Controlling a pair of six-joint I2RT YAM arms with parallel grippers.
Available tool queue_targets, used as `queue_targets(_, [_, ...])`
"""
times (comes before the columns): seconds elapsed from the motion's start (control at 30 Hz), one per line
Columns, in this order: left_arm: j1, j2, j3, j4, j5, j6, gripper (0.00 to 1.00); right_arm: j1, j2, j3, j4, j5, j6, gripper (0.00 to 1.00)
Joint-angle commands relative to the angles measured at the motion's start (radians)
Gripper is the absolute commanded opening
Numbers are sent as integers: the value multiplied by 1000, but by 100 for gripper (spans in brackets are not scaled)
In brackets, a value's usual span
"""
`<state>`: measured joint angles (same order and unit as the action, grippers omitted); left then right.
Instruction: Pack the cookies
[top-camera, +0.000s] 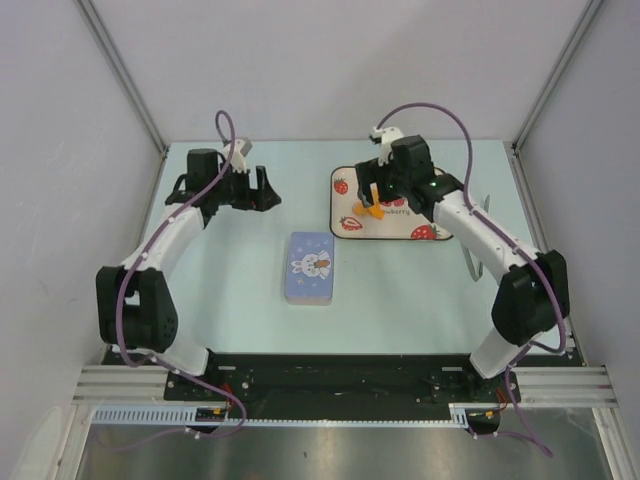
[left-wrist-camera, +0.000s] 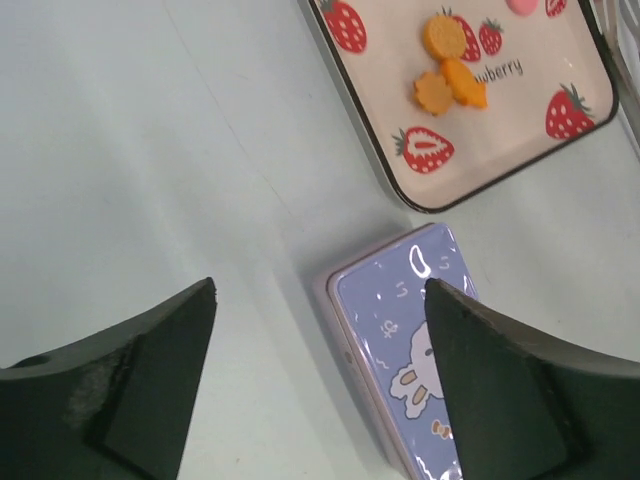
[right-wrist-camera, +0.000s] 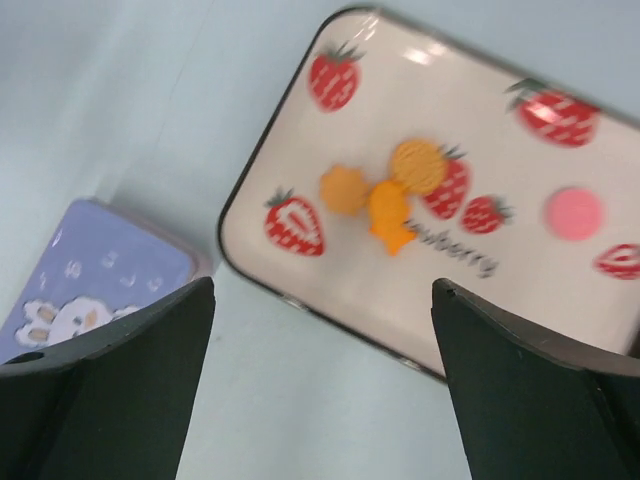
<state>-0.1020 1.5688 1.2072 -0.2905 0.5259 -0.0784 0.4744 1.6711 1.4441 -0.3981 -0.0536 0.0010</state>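
Three orange-yellow cookies (top-camera: 370, 208) lie together on a cream tray with a strawberry print (top-camera: 396, 229) at the back right. They also show in the left wrist view (left-wrist-camera: 450, 75) and the right wrist view (right-wrist-camera: 385, 195). My right gripper (top-camera: 377, 188) is open and empty, hovering over the tray's left part near the cookies; in its own view (right-wrist-camera: 322, 385) the jaws stand wide apart. My left gripper (top-camera: 266, 192) is open and empty at the back left, above bare table; its own view (left-wrist-camera: 320, 385) shows the jaws wide apart.
A closed blue tin with a white rabbit on its lid (top-camera: 310, 266) lies mid-table, also in the left wrist view (left-wrist-camera: 420, 340) and right wrist view (right-wrist-camera: 90, 280). The tray (right-wrist-camera: 480, 130) carries a pink round spot (right-wrist-camera: 575, 212). White walls enclose the table.
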Motion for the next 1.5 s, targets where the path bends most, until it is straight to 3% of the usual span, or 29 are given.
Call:
queue_targets(0.0, [12, -146, -23, 86, -108, 9, 93, -46, -115, 4, 116, 171, -76, 96])
queue_targets(0.2, [10, -279, 0, 93, -231, 42, 100, -97, -212, -5, 183, 310, -140, 100])
queue_targets(0.37, [10, -389, 3, 116, -377, 51, 100, -206, -273, -20, 189, 233, -130, 100])
queue_targets(0.57, [12, -453, -15, 168, -444, 66, 100, -240, -359, -62, 237, 284, -133, 100])
queue_targets(0.93, [12, -510, -86, 275, -520, 75, 100, -241, -439, -120, 274, 282, -150, 100])
queue_targets(1.47, [12, -540, -142, 333, -517, 72, 100, -240, -447, -143, 294, 320, -177, 100])
